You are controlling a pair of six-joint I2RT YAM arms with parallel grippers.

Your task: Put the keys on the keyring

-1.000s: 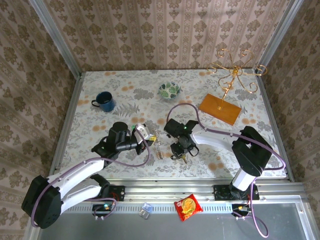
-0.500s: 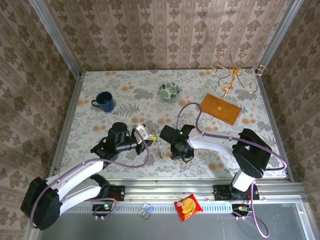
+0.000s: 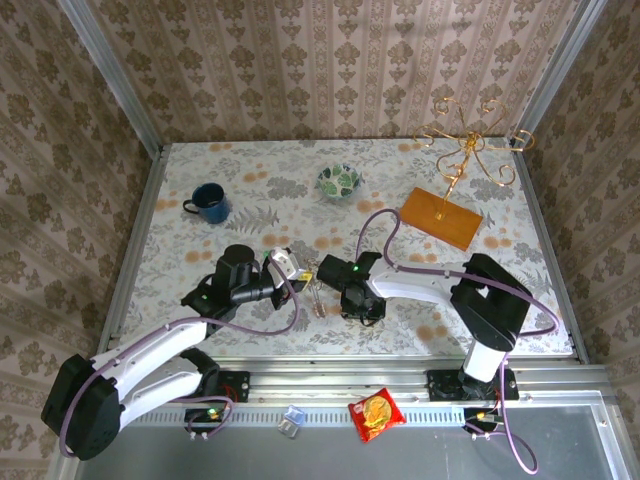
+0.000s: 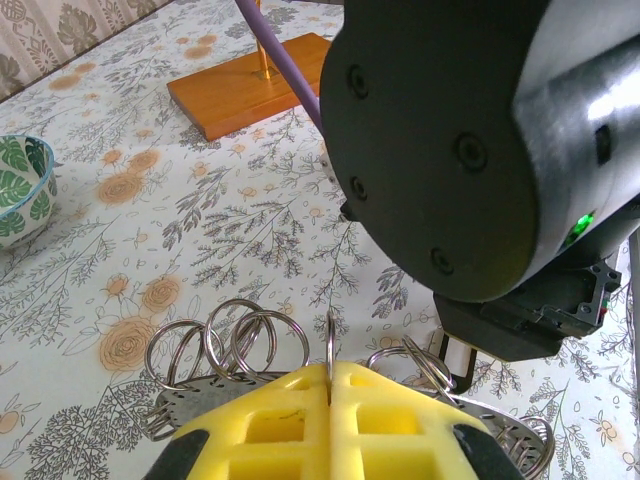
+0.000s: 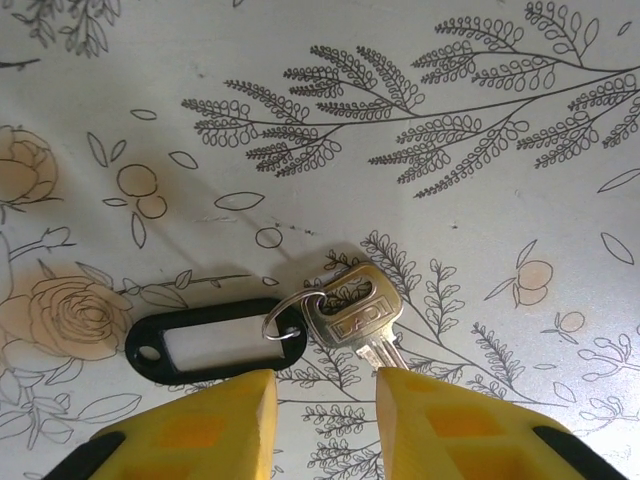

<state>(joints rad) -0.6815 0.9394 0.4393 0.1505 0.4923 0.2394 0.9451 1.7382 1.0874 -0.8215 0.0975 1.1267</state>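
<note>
Lying off-centre at twelve o'clock of the parted right jaws, the key (image 5: pixel 350 311) could be flicked away; the keyring (image 4: pixel 329 345) is clamped in the left jaws.

High overview plus two wrist close-ups (shared floral tabletop (image 3: pixel 280 160))

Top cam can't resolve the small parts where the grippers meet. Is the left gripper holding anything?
Observer: Yes. The left gripper is shut, pinching a thin metal ring upright between its yellow fingers.
Operator: Right one?
Observer: The right gripper is open. A key lies flat on the table just ahead of its fingertips.
Operator: Key loose?
Observer: No, a small split ring joins it to a black tag.
</note>
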